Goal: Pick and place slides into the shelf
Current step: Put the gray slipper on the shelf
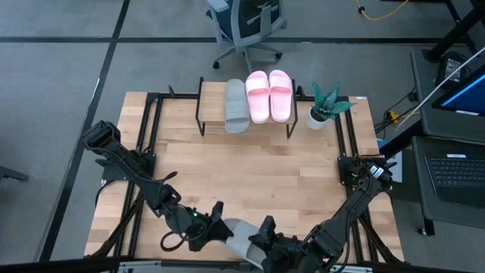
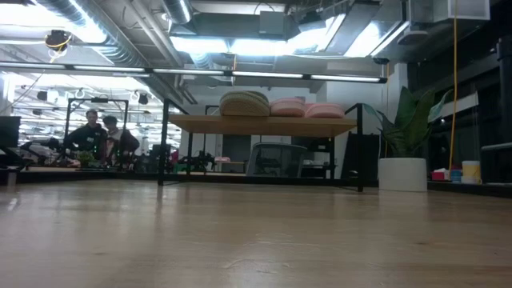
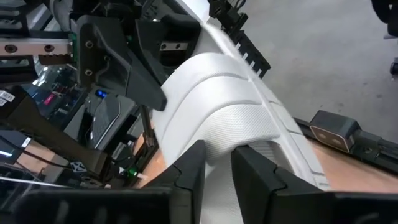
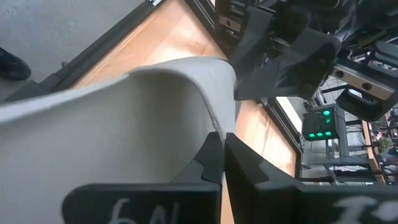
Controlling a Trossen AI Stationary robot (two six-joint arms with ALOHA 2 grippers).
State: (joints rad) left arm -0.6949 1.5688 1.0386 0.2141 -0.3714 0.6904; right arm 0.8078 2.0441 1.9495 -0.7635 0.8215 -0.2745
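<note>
Your right gripper is clamped on 1 grey-green slide at the table's near edge, and your left is closing on it; 3 slides sit on the shelf.

So the right hand has its two dark fingers pinched together on the edge of a grey-green foam slide sandal, right where the wide ribbed strap curls over. The sandal fills most of the shot. Past it there's a strip of light wooden worktop with black metal framing along its edge, then grey floor. The other arm's dark hand is touching the sandal's far edge, and a box with green lights sits behind.
</note>
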